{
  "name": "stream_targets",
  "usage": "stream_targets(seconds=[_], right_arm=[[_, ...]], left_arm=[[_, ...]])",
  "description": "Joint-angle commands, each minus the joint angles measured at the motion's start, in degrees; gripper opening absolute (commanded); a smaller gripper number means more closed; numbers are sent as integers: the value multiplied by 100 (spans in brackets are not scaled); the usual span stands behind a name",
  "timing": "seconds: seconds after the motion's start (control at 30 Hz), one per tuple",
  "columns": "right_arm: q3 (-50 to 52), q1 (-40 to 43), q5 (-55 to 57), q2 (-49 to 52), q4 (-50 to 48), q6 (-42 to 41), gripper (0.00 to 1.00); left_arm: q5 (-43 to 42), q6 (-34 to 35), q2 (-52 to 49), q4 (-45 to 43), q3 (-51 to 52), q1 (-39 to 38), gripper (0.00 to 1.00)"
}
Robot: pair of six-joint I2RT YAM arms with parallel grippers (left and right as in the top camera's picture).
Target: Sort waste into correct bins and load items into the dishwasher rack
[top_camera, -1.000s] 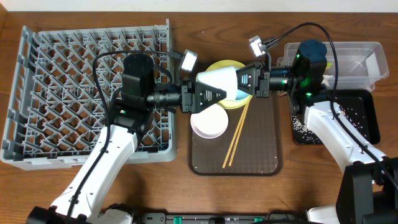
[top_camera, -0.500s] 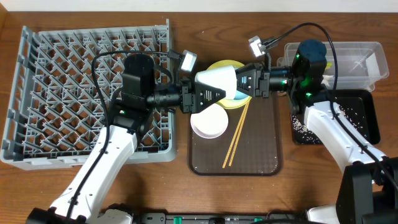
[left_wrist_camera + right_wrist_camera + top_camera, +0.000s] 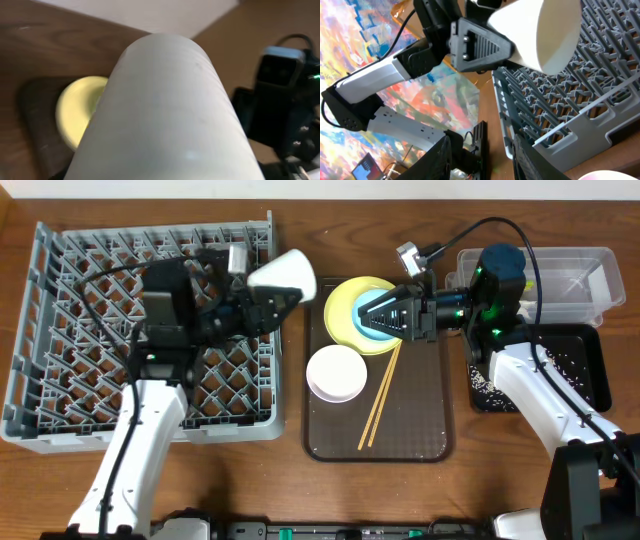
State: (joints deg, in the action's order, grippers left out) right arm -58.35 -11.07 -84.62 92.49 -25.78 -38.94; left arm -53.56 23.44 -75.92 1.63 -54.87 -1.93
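Overhead: gripping cup [image 3: 290, 273] with left gripper [image 3: 268, 298] above rack [image 3: 70, 300] edge. Gaping empty over plate [image 3: 340, 315] with right gripper [image 3: 375, 318].

The table [image 3: 270, 480] is viewed from directly above by the overhead camera, so that the dishwasher rack [image 3: 60, 330], the yellow plate [image 3: 345, 315], the left arm [image 3: 150, 430] and the right arm [image 3: 540, 390] are taken in together. The left wrist camera is pointed toward the right arm [image 3: 285, 100] and set so near the pale cup [image 3: 165, 110] that most of its frame is filled by it, blurred, with the plate [image 3: 77, 112] beyond. The right wrist view is turned the opposite way, rolled sideways, toward the left arm [image 3: 375, 80]; cup [image 3: 540, 30] and rack [image 3: 570, 100] are shared with the overhead view.
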Motion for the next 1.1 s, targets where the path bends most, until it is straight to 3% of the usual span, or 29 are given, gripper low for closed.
stream_targets(seconds=[0.0,0.17,0.3,0.6,0.9,1.07], right_arm=[[-42,-9,63,-87,-4,136,38],[-42,-9,1049,-85,848,557,36],[-42,-9,2702,-87,2393,1447,33],[-52,-11,4581,-286,4583,2855,33],[-59,-11,6428,-1239,5984,3204,35],[-59,-11,6625,-1471,6481,3429,35]], left_arm=[[647,-654,321,452,-39,227,62],[1622,-1152,680,1593,-42,518,62],[2341,-1408,962,2487,-149,697,62],[4787,-1617,1075,5049,-1095,1021,62],[4977,-1615,824,5759,-1176,1300,62],[4953,-1613,369,5823,-1174,1300,62]])
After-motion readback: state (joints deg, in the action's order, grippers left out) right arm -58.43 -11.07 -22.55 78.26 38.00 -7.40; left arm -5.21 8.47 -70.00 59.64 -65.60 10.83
